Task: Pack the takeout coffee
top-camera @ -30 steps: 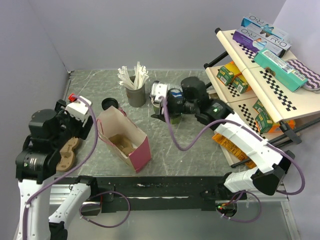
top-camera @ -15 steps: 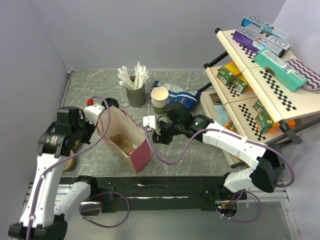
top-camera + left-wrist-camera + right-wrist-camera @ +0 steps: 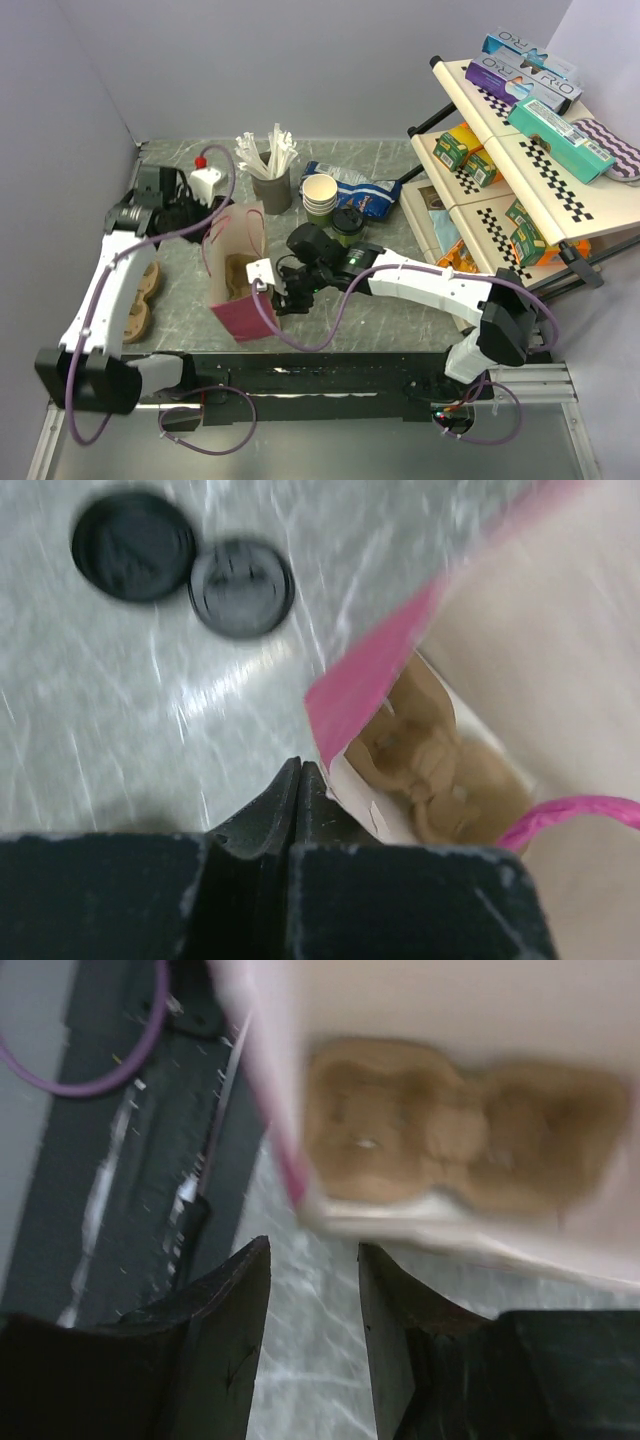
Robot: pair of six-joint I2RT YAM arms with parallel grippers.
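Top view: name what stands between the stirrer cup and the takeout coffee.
The stack of cream paper cups stands between the stirrer cup and the takeout coffee; the top view shows it.

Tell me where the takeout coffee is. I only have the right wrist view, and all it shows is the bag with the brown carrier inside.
Observer: The takeout coffee stands upright on the table, right of the bag, beside the stack of cream cups.
Operator: Confirm its lid.
Observer: A black lid sits on top of it.
Operator: Report the left gripper.
Observer: The left gripper is shut, with nothing visible between its fingers, hanging just outside the bag's rim.
Operator: Name what lies near it.
Observer: Two loose black lids lie side by side on the table.
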